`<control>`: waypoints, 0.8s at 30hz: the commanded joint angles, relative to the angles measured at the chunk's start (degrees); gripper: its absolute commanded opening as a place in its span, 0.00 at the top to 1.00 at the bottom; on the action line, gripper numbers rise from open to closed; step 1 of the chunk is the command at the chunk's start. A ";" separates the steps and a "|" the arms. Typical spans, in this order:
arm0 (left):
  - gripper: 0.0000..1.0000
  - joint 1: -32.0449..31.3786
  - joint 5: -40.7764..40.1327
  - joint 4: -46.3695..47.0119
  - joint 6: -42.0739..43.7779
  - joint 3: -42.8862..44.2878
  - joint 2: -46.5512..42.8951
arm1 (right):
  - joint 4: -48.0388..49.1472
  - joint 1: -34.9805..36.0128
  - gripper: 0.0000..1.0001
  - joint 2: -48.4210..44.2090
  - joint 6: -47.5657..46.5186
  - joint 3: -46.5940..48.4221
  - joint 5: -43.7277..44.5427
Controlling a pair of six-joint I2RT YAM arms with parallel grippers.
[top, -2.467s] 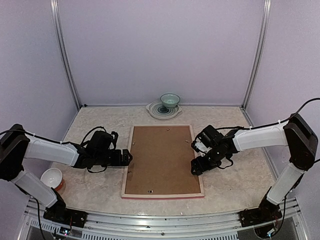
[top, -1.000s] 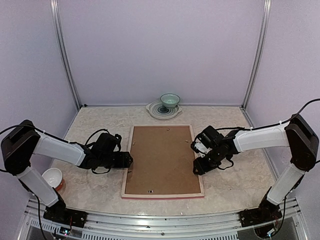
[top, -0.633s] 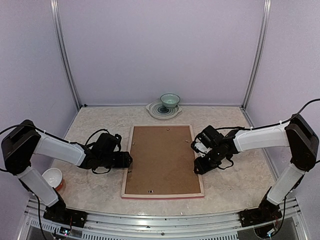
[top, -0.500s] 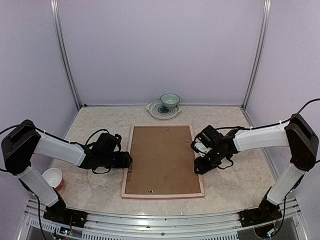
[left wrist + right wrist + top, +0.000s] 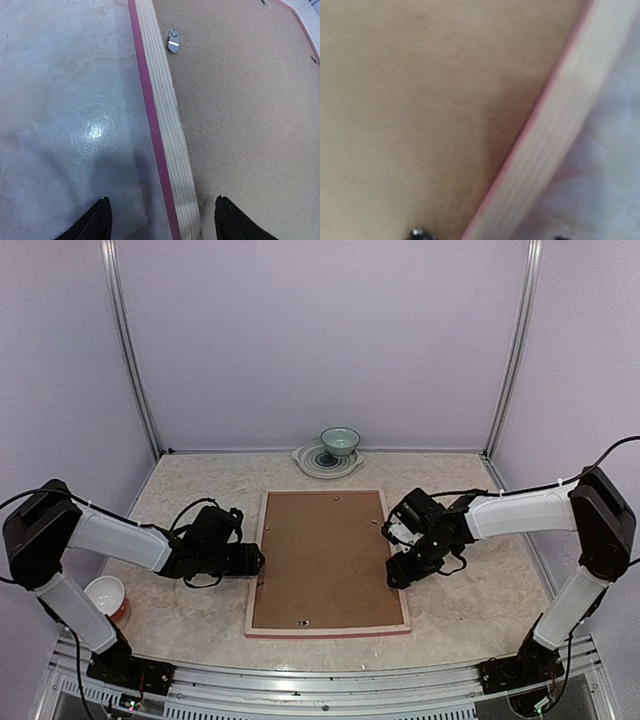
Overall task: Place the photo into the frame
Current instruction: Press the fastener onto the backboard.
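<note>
Left wrist: L gripper (image 5: 162,225) gaped astride frame's (image 5: 159,112) left rail, no grip. R gripper (image 5: 396,576) at frame's right rail, state unclear. Inside frame sat backing (image 5: 240,110); photo unseen. Risk: uneven squeeze could skew frame, pop backing.

no legible text — none anywhere

left arm (image 5: 110,540): white-shelled, stretched low toward centre, wrist level | left gripper (image 5: 258,558): black, pointing right, jaws apart | right arm (image 5: 520,512): white-shelled, forearm reaching leftward, wrist pitched down | right gripper (image 5: 393,578): black, jaws' spread unclear
</note>
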 commanded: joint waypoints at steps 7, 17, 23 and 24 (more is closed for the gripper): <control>0.30 -0.49 1.71 -3.06 -0.53 -0.44 1.48 | -4.53 -0.26 0.31 -1.31 -1.86 6.40 0.33; 0.30 -0.58 1.95 -2.19 -1.07 -1.97 1.05 | -5.38 -0.27 0.32 1.29 -2.70 4.26 -0.25; 0.30 -0.58 2.23 -2.03 -0.98 -1.72 1.39 | -4.99 -0.30 0.35 2.74 -2.84 2.86 0.09; 0.30 -0.62 2.30 -1.99 -0.98 -1.64 1.46 | -4.86 -0.29 0.36 2.93 -2.86 2.70 0.00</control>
